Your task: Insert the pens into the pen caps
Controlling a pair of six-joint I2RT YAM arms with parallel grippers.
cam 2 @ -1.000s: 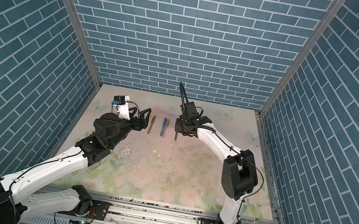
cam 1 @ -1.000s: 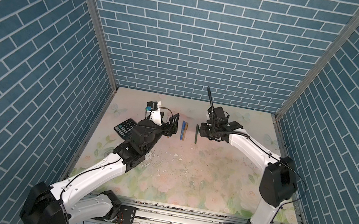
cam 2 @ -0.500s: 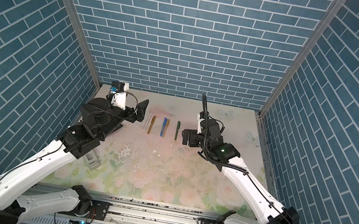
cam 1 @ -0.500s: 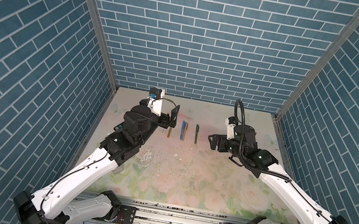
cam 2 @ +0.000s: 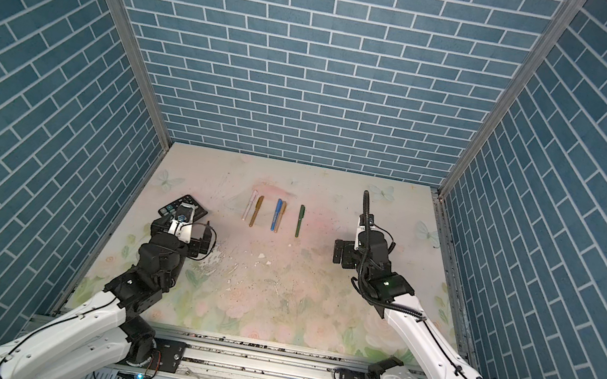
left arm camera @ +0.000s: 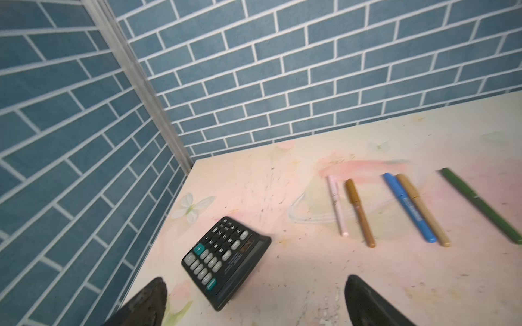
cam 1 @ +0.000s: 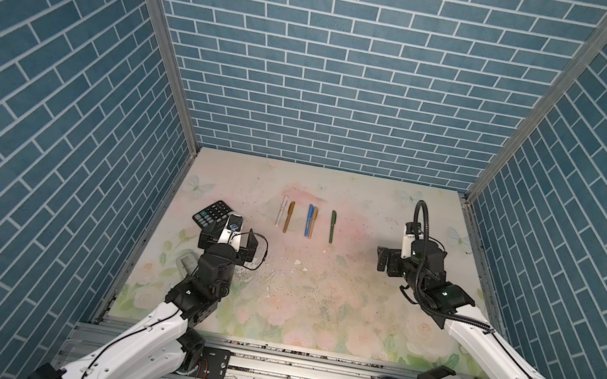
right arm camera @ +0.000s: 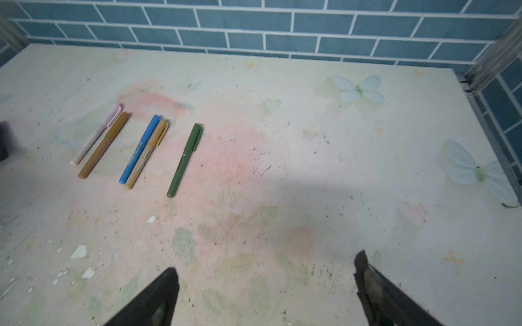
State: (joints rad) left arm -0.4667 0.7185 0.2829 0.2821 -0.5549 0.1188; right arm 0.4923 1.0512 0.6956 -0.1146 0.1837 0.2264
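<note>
Scuffed floral tabletop, blue-brick walls. Capped pens lie in a row. Left wrist view catches calculator; right wrist view catches butterfly prints. Jaws of left gripper and right gripper spread wide, empty.

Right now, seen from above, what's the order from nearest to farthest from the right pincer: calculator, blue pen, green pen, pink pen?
In a top view:
1. green pen, right end of the row, closest to the right pincer.
2. blue pen, mid-row.
3. pink pen, row's left end.
4. calculator, far left.

The pens look matt plastic, the tabletop scuffed and flaking, the calculator smooth plastic.
</note>
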